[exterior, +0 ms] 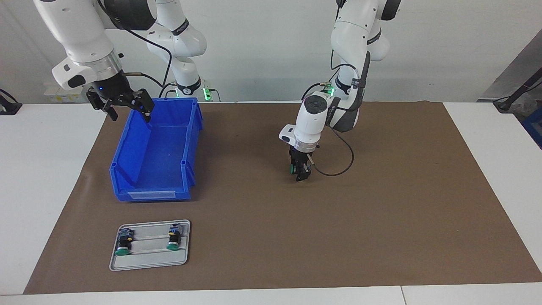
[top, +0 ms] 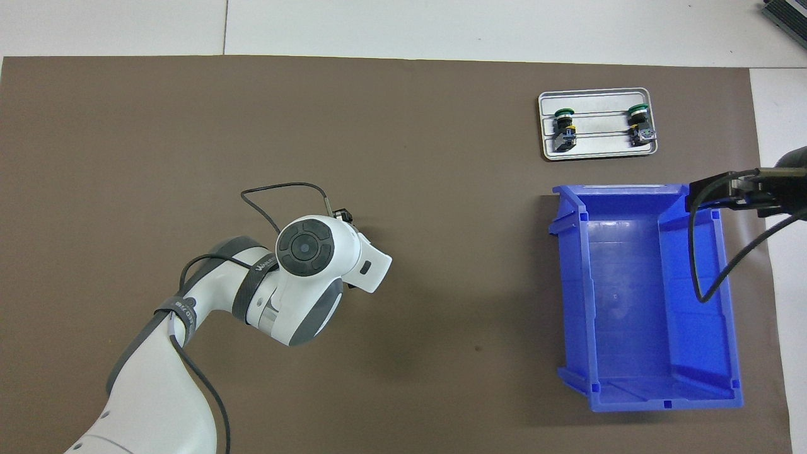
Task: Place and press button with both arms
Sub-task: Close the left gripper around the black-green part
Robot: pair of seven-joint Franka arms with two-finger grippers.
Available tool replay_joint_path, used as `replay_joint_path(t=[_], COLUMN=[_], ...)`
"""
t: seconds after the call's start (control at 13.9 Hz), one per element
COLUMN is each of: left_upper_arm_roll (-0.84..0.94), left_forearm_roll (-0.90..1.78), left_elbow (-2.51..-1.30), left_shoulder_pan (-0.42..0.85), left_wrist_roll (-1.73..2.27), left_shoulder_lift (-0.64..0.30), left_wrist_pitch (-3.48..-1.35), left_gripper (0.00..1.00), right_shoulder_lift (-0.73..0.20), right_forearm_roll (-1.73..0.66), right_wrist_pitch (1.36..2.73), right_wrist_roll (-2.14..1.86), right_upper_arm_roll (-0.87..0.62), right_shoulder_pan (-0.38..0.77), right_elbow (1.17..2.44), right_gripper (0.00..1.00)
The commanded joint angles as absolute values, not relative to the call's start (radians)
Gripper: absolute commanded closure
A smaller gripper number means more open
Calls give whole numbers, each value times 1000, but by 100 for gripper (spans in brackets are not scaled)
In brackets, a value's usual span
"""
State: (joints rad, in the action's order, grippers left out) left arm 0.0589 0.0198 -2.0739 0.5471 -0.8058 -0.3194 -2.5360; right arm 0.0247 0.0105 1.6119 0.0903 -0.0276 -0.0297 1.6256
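Left tool (exterior: 301, 171) is down on the brown mat at mid-surface, fingers around a green-capped button (exterior: 293, 169), apparently the pick-up step, while the right tool (exterior: 127, 106) waits, spread, over the blue bin (exterior: 190, 127); next comes lifting.

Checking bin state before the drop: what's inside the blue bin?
Nothing shows inside the blue bin: its floor looks bare in both views. The right end effector hangs over one corner and hides a little of the rim there. Two buttons lie on the grey tray.
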Motion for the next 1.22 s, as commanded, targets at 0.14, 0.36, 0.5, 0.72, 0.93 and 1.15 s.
replay_joint_path(t=[0.14,0.36,0.5,0.72,0.93,1.15], left_upper_arm_roll=[34,34,34,32,32,34], left_forearm_roll=[2,3,3,3,3,11], left_elbow=[-2072,-2068,-2057,-2046,-2004,-1930], left_shoulder_pan=[566,561,555,552,548,523], left_wrist_roll=[-787,-784,-772,-756,-726,-706], left_shoulder_lift=[-324,-324,-324,-324,-324,-324], left_wrist_pitch=[-2550,-2545,-2545,-2516,-2444,-2334], left_gripper=[63,67,69,83,93,94], right_shoulder_lift=[51,48,51,51,51,51], right_forearm_roll=[21,21,21,20,20,21], right_wrist_pitch=[1623,1632,1631,1631,1629,1626], right_wrist_roll=[106,112,109,112,109,109], right_upper_arm_roll=[-35,-35,-35,-12,52,52], right_shoulder_pan=[-35,-35,-37,6,64,63], right_elbow=[1654,1652,1654,1652,1651,1651], right_gripper=[0,0,0,0,0,0])
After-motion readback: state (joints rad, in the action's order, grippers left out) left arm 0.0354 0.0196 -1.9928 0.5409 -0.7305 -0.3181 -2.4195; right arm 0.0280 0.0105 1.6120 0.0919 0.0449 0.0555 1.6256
